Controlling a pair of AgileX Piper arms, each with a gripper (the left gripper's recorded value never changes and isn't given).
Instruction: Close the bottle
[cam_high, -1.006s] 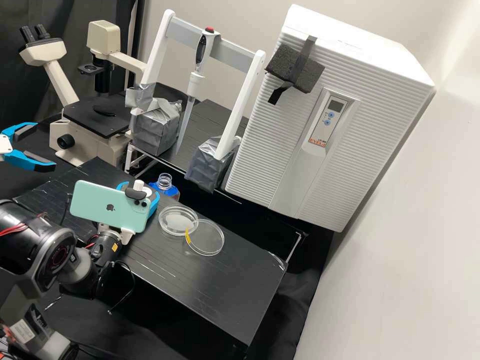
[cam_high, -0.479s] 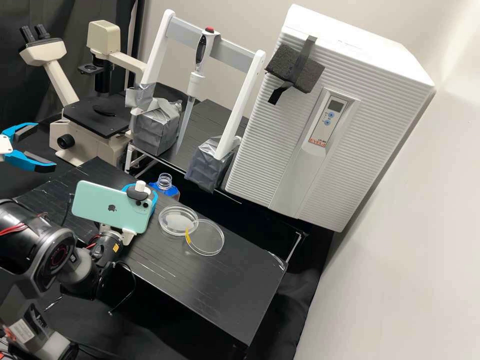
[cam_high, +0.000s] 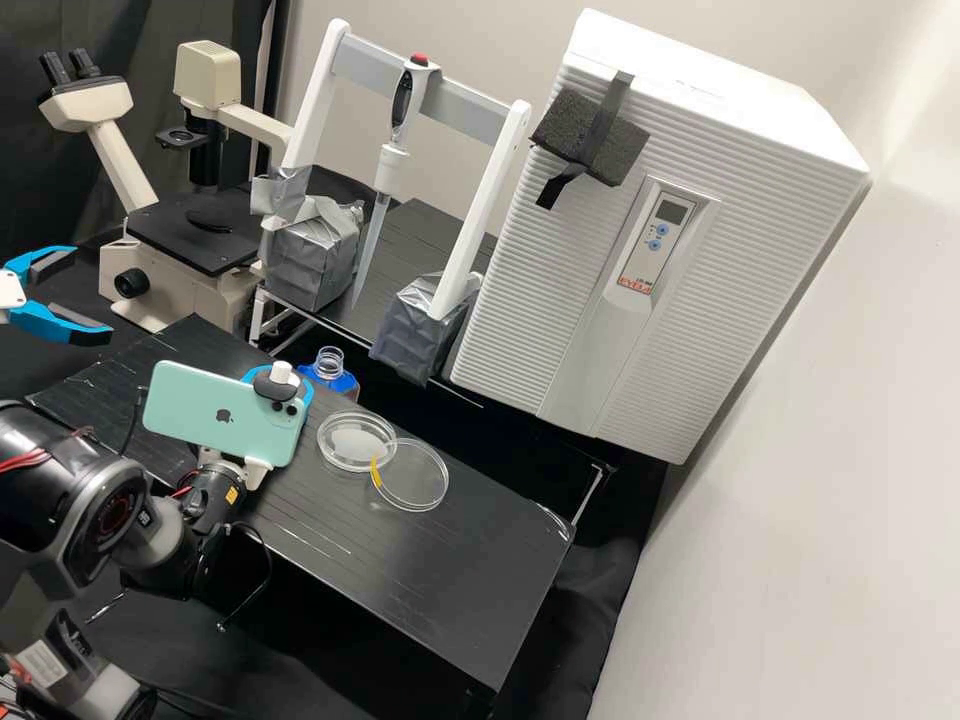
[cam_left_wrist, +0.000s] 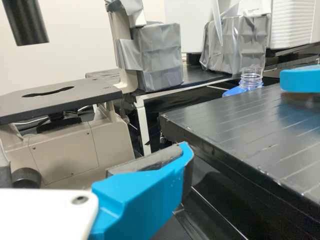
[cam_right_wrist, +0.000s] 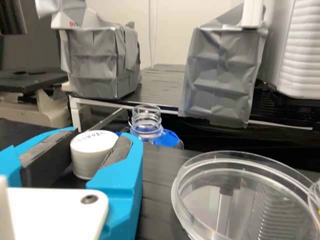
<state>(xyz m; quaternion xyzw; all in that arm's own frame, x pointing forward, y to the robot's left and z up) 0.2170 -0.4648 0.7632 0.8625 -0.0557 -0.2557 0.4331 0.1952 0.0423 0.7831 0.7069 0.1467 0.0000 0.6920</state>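
Just beside the bottle (cam_high: 328, 362), your right pincer (cam_high: 276, 386) pinches the white cap (cam_high: 281, 372) between its two blue fingers. The cap stands upright in this grip, its flat top turned up, and it is apart from the bottle's neck, not on it. The bottle itself stands upright at the far edge of the desk (cam_high: 450, 560). Its clear mouth is open and you see blue below the neck.

On the desk near the bottle, on the side toward the camera, lie two clear round dishes (cam_high: 355, 438), their rims meeting.

Well apart from the bottle, past the desk's edge and in front of the microscope (cam_high: 170, 240), your left pincer (cam_high: 85, 290) hangs with its fingers spread, and nothing is between them.

In the right wrist view the cap (cam_right_wrist: 92, 147) sits between the pads, with the bottle's open neck (cam_right_wrist: 146, 120) just beyond it.
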